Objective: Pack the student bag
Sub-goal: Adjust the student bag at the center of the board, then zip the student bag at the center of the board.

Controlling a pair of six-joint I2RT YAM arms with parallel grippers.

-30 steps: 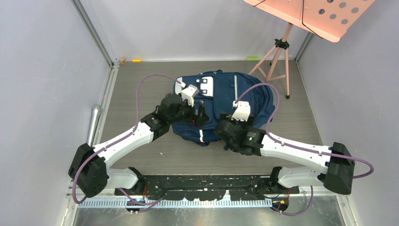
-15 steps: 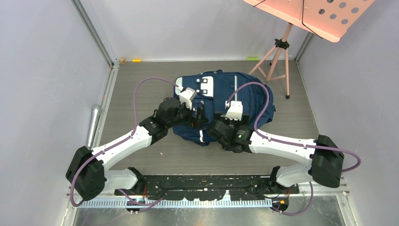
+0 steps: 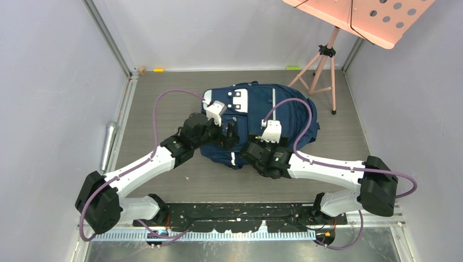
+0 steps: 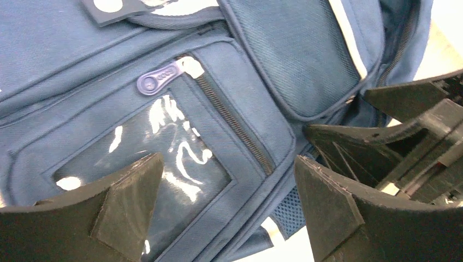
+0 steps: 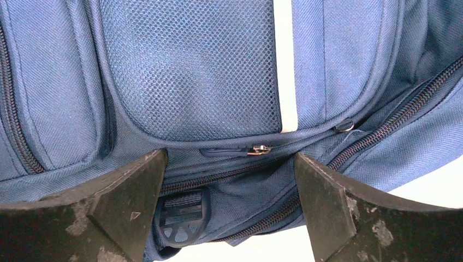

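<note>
The navy blue student bag (image 3: pixel 284 112) lies flat on the grey table, front up, with a pale stripe and white patches. My left gripper (image 3: pixel 232 135) is open over its near left part, above a clear-window zip pocket (image 4: pixel 153 158). My right gripper (image 3: pixel 255 148) is open over the bag's near edge, above a mesh pocket (image 5: pixel 191 71), a zip pull (image 5: pixel 261 149) and a black strap buckle (image 5: pixel 180 218). Neither holds anything. The right gripper's black fingers (image 4: pixel 404 142) show at the right of the left wrist view. No books are in view.
A pink music stand (image 3: pixel 360 16) on a tripod (image 3: pixel 322 71) stands at the back right. Small yellow (image 3: pixel 158 70) and green (image 3: pixel 293 67) objects lie along the back wall. A metal cylinder (image 3: pixel 109 136) lies by the left rail.
My right arm has shifted slightly left, its gripper still over the bag's near edge, close beside the left gripper. The left arm has barely shifted. The bag has not moved.
</note>
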